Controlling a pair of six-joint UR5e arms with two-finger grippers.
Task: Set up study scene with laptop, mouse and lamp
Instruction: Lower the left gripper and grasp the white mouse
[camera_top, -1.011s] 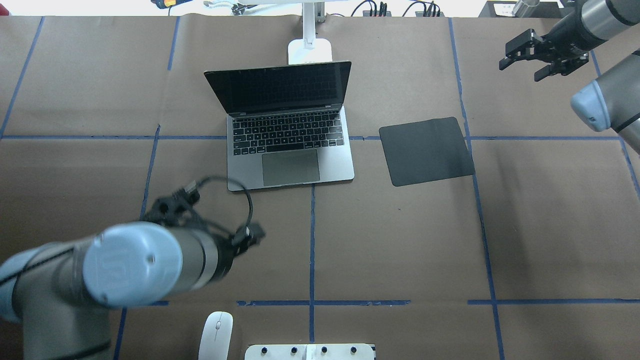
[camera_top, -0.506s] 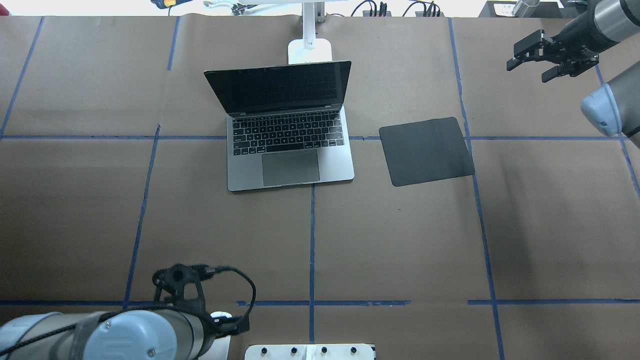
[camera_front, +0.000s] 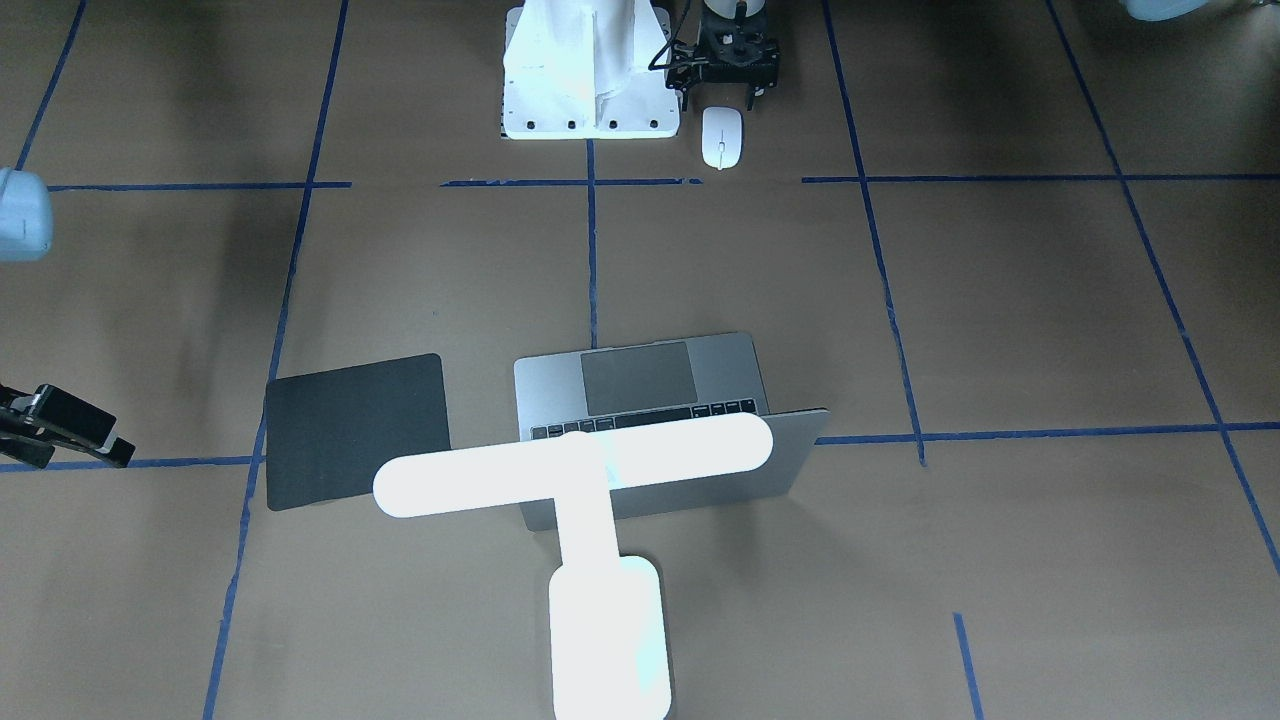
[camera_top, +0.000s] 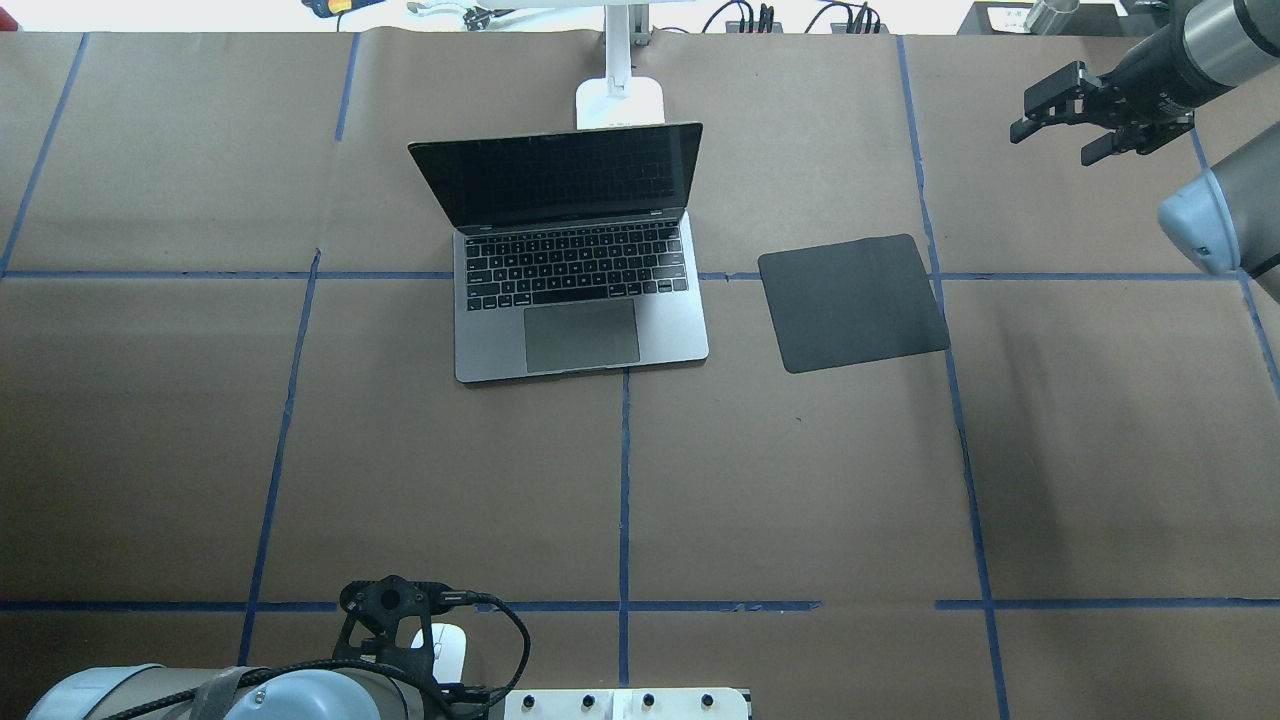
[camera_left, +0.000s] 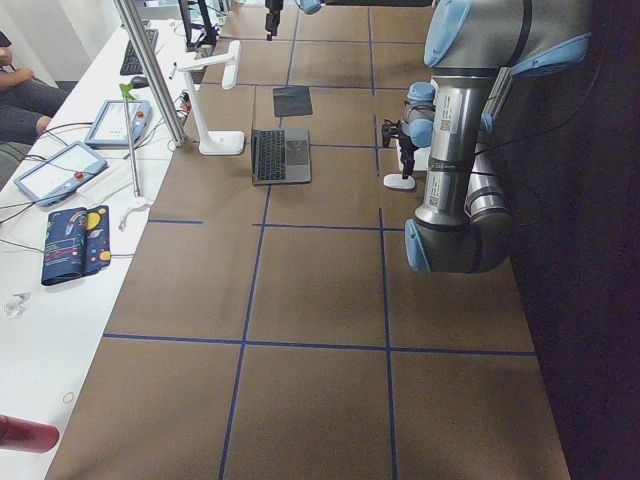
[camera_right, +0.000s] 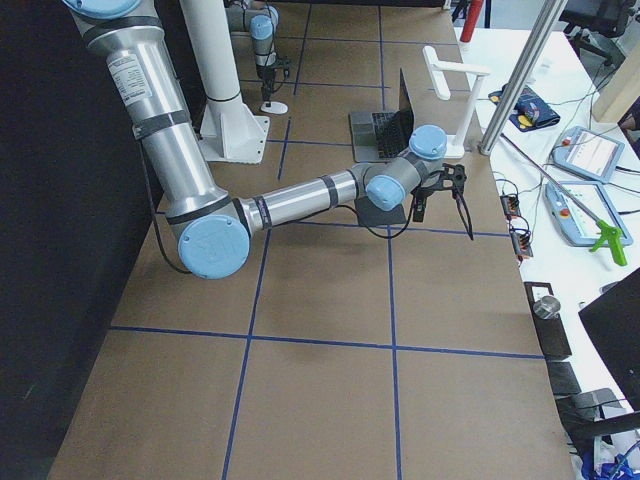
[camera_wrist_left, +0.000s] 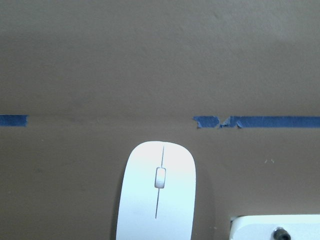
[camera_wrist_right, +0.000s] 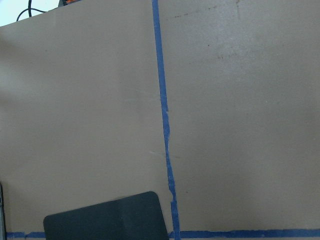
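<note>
Two hands show in your views, and neither holds anything. Your left hand (camera_front: 718, 96) hangs straight above the mouse (camera_wrist_left: 157, 195) with clear air between them. Its fingers stand apart and touch nothing. In the left wrist camera the mouse fills the lower middle, lying flat on the counter (camera_top: 800, 480) with its scroll-wheel end pointing away from the robot. A white mount block (camera_front: 590, 125) sits just beside the mouse, on the side of this hand toward the robot's right. A blue tape line (camera_wrist_left: 257, 121) crosses the counter just ahead of the hand.

Well ahead of that hand, away from the robot and a little to its right, you see the laptop (camera_top: 580, 300) open, its screen dark and its keyboard facing the robot. Beyond the laptop from the hand stands the lamp (camera_front: 575, 465), glowing, with its base just behind the lid and its bar head above the lid.

Your right hand (camera_top: 1052, 145) hovers over the far right part of the counter, jaws parted and empty. A black mat (camera_top: 853, 302) lies flat between that hand and the laptop. It is nearer the robot than the hand, and just beside the laptop without touching it.
</note>
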